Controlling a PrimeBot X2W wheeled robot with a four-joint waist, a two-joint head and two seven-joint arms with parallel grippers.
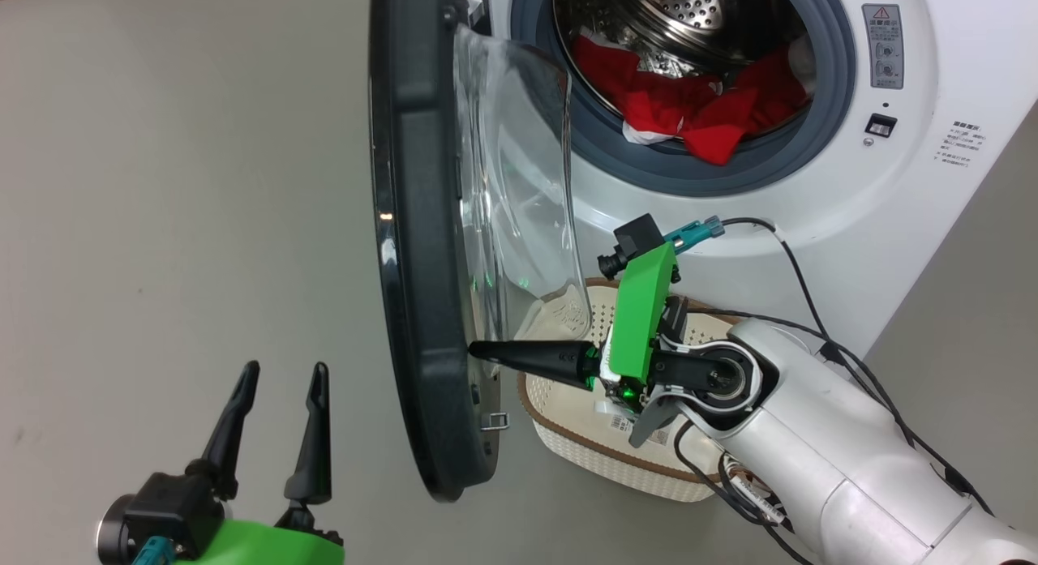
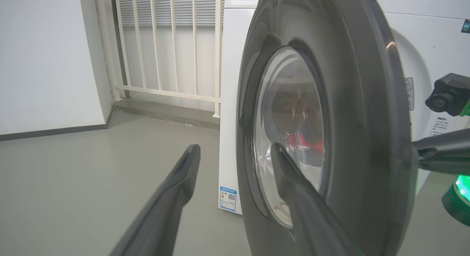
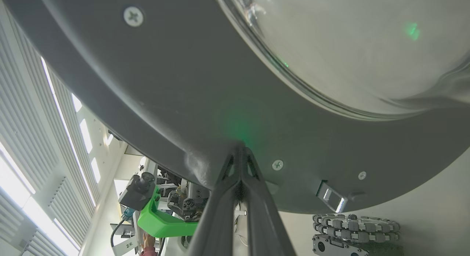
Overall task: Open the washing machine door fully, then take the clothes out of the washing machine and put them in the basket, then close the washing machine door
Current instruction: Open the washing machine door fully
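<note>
Grey floor runs around me, with a white wall and a pale railing beside the washing machine. The washing machine door stands about square to the machine's front, so I judge it only partly open. My right fingers are pressed together, holding nothing, their tip touching the door's dark rim on its inner side, low down. My left fingers are spread apart and empty, on the door's outer side, clear of it. The clothes, red with a little white, lie in the drum. The basket sits on the floor below the opening, under my right wrist.

To do this step well I should push steadily along the door's arc, with the tip on the rim and off the glass bowl, where it could slip, and hold my left fingers out of the door's sweep.
</note>
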